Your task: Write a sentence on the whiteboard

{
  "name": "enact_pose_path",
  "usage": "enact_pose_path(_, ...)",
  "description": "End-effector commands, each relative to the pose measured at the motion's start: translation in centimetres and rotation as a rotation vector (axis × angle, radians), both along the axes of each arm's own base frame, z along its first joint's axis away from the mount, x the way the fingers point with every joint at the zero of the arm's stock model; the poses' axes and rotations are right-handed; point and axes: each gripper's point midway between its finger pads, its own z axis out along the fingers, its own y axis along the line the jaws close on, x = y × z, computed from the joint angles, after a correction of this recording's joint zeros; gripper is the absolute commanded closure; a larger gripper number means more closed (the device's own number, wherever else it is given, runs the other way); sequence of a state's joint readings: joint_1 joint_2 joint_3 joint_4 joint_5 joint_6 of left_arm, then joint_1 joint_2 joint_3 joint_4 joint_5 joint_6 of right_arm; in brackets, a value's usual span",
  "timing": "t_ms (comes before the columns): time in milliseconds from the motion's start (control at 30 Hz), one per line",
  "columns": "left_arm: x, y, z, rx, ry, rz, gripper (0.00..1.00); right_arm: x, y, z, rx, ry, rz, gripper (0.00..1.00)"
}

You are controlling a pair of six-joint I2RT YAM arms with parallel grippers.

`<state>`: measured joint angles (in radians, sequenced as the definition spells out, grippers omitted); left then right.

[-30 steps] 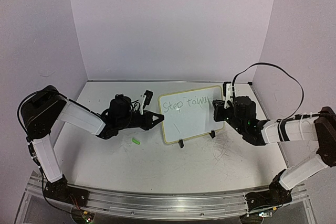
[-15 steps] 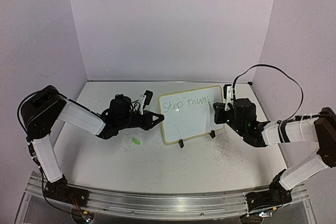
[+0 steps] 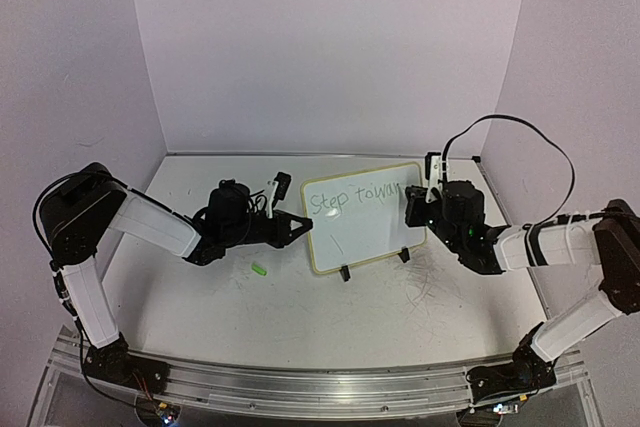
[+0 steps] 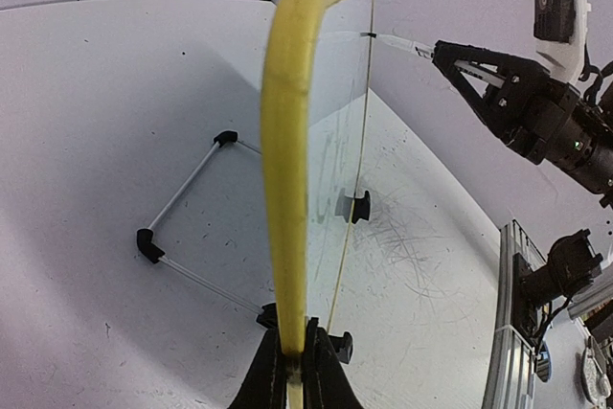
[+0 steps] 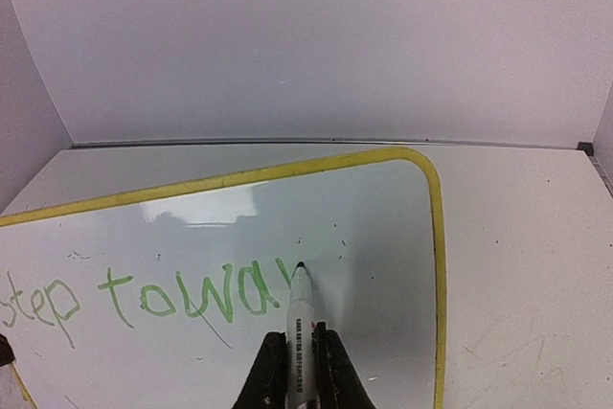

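The whiteboard (image 3: 365, 166) stands tilted on its wire stand at the table's middle. Its yellow-green rim shows in the left wrist view (image 4: 287, 189) and in the right wrist view (image 5: 436, 237). The sentence (image 3: 350, 197) reads "Step towa" plus the start of another stroke, in green (image 5: 144, 299). My left gripper (image 3: 300, 227) is shut on the board's left rim (image 4: 295, 361). My right gripper (image 3: 415, 209) is shut on a white marker (image 5: 301, 318). The marker's tip touches the board just right of the last letter. The marker also shows in the left wrist view (image 4: 402, 43).
A small green cap (image 3: 260, 269) lies on the table in front of the left gripper. The white wire stand (image 4: 192, 179) reaches out behind the board. Grey scuff marks (image 3: 430, 287) cover the tabletop at the front right. Walls close the back and sides.
My right gripper with the marker has shifted slightly at the end of the writing. The left arm and the board have not moved.
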<state>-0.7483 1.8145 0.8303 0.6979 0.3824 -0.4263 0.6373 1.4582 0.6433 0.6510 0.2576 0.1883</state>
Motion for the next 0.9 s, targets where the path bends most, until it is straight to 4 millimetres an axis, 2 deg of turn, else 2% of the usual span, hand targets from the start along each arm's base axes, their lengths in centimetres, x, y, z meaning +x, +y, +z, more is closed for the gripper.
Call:
enact_pose_path(0,0.8,0.3,1.9,-0.006,-0.052,0.029,1.00,1.1,-0.5,1.8,0.024,-0.050,-0.055,1.00)
enact_pose_path(133,0.8,0.3,1.9,-0.004,-0.052,0.031,1.00,0.7,-0.7,1.7,0.032,-0.041,-0.052,1.00)
enact_pose_path(233,0.8,0.5,1.9,-0.002,-0.055,0.035,1.00,-0.8,-0.6,2.5,0.060,-0.056,0.002,1.00)
enact_pose_path(333,0.8,0.5,1.9,0.000,-0.057,0.037,1.00,-1.6,-1.7,2.9,0.090,-0.063,0.009,1.00)
enact_pose_path(400,0.8,0.5,1.8,0.001,-0.053,0.036,1.00,-1.4,-2.4,2.5,0.107,-0.047,0.021,1.00)
enact_pose_path(533,0.9,0.2,1.8,-0.003,-0.051,0.028,1.00,-0.9,-1.4,1.5,0.105,-0.017,0.080,1.00)
enact_pose_path(733,0.9,0.3,2.0,-0.005,-0.055,0.031,1.00,0.1,-1.3,1.6,0.105,-0.026,0.053,1.00)
enact_pose_path(867,0.9,0.3,1.8,-0.002,-0.054,0.032,1.00,0.5,-2.0,1.4,0.103,-0.029,0.009,1.00)
